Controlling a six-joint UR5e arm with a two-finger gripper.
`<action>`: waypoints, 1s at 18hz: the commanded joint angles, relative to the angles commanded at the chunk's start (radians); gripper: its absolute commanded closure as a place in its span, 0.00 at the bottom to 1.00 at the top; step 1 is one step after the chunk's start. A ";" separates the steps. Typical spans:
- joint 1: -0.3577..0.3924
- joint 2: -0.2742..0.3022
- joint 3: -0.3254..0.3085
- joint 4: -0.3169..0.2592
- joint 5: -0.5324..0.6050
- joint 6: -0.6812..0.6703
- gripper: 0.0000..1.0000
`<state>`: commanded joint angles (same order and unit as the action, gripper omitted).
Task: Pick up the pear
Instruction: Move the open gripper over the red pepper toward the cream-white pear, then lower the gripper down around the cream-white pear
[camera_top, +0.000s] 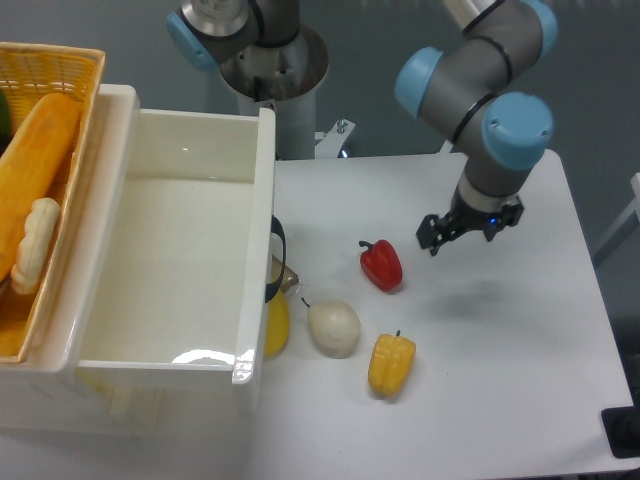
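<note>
The fingers (462, 232) hang above the desk (500, 400), dark and small under the blue wrist joint; from here I cannot tell whether they are spread or pressed together, and nothing is between them.

The pear (334, 328) lies on the desk well apart from the fingers, down and to the left of them in the picture. The red pepper (381, 266) sits between the two, nearer the fingers. The pear's long axis runs roughly from upper left to lower right, with the thin dark stem pointing up-left, away from the fingers and towards the white bin (170, 250).

Just beside the pear, on its far side from the fingers, a bright yellow rounded object (277, 325) is tucked against the bin wall. The yellow pepper (391, 365) rests close to the pear's lower right. The pear's top, and its side facing the red pepper, are bare. Beneath and to the right of the fingers the desk runs bare white to its edge. A wicker basket (60, 70) sits beyond the bin.
</note>
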<state>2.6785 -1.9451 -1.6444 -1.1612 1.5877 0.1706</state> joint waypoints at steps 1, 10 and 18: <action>-0.017 -0.009 0.000 -0.002 -0.002 -0.017 0.00; -0.078 -0.009 0.011 0.000 -0.121 -0.249 0.00; -0.144 -0.051 0.032 0.005 -0.146 -0.379 0.00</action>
<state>2.5342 -1.9956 -1.6123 -1.1566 1.4420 -0.2085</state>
